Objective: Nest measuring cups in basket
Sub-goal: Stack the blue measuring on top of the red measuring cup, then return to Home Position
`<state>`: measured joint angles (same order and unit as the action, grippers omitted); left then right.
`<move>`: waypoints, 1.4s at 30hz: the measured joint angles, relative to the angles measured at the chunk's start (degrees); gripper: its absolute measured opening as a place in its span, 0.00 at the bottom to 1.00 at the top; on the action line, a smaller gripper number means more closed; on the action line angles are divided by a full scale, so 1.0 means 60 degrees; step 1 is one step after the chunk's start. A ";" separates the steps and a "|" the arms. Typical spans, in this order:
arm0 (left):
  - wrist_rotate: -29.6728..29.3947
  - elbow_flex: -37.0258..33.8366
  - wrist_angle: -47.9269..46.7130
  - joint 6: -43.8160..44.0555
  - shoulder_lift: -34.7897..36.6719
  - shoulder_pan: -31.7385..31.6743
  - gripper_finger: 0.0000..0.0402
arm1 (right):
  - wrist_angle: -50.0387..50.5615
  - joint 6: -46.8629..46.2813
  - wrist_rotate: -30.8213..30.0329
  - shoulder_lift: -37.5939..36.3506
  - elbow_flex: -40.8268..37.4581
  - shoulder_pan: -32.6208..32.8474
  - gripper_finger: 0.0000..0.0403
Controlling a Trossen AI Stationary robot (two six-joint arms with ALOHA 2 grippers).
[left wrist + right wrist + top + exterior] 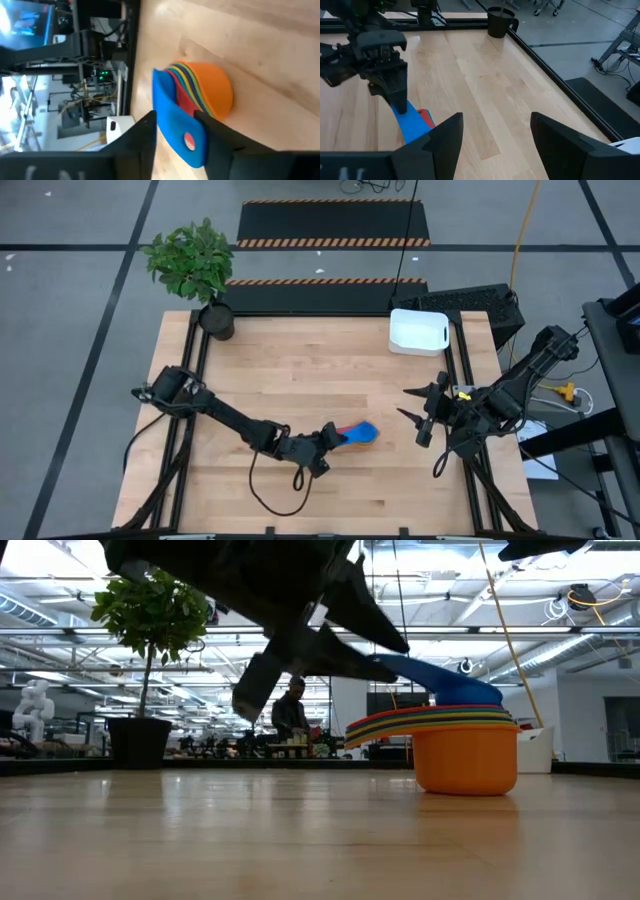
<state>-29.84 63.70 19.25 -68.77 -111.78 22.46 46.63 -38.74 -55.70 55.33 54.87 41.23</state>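
- Wooden desk [320, 360] carrying nested measuring cups [362, 433] mid-front, basket [418, 331] sitting far right corner.
- Left claw [333, 438] straddling the blue handle, fingers slightly apart.
- Right claw [412, 418] hovering wide, empty.
- Plant pot [216, 320] standing far left; person [291, 712] standing in room behind.

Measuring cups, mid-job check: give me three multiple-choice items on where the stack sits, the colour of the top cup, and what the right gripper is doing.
1. Where is the stack of measuring cups?
A. inside the basket
B. on the bare table, away from the basket
C. beside the plant pot

2. What colour is the top cup's handle?
A. blue
B. green
C. yellow

3. What state is the right gripper in?
A. shut on a cup
B. shut on the basket
C. open, holding nothing

Answers:
1 B: the high view shows the stack mid-table, the basket at the far edge.
2 A: a blue handle lies between the left gripper fingers.
3 C: its fingers stand apart over bare wood.
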 joint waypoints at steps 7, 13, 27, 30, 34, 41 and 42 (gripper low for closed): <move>-0.0116 0.0007 -0.0427 0.1307 0.0201 -0.0017 0.50 | 0.0002 0.0000 0.0004 0.0000 0.0000 0.0000 0.56; -0.0359 0.0000 -0.2163 0.3485 0.0773 -0.0078 0.58 | 0.0001 -0.0166 0.0053 0.0000 -0.0295 0.0000 0.56; -0.1215 0.0010 -0.6154 1.0253 0.2991 -0.0138 0.58 | -0.0838 0.0321 0.0034 -0.0029 -0.1423 0.0000 0.56; -0.2159 -0.0032 -0.6409 1.1526 0.3412 -0.0249 0.58 | -0.1070 0.1493 0.0031 -0.0048 -0.1523 0.0000 0.54; -0.2831 -0.0131 -0.6602 1.2580 0.4048 -0.0498 0.58 | -0.1693 0.3093 0.0015 -0.0206 -0.1523 0.0000 0.47; -0.2139 -0.1305 -0.5443 1.3015 0.5225 -0.0637 0.42 | -0.2246 0.4658 0.0592 -0.0826 -0.1523 0.0000 0.25; -0.1911 -0.1585 -0.5091 1.2847 0.5379 -0.0637 0.37 | -0.2250 0.4775 0.0710 -0.0916 -0.1526 0.0000 0.21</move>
<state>-41.30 54.19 -11.29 8.31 -79.50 18.63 33.13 -10.09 -51.44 49.83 45.72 41.23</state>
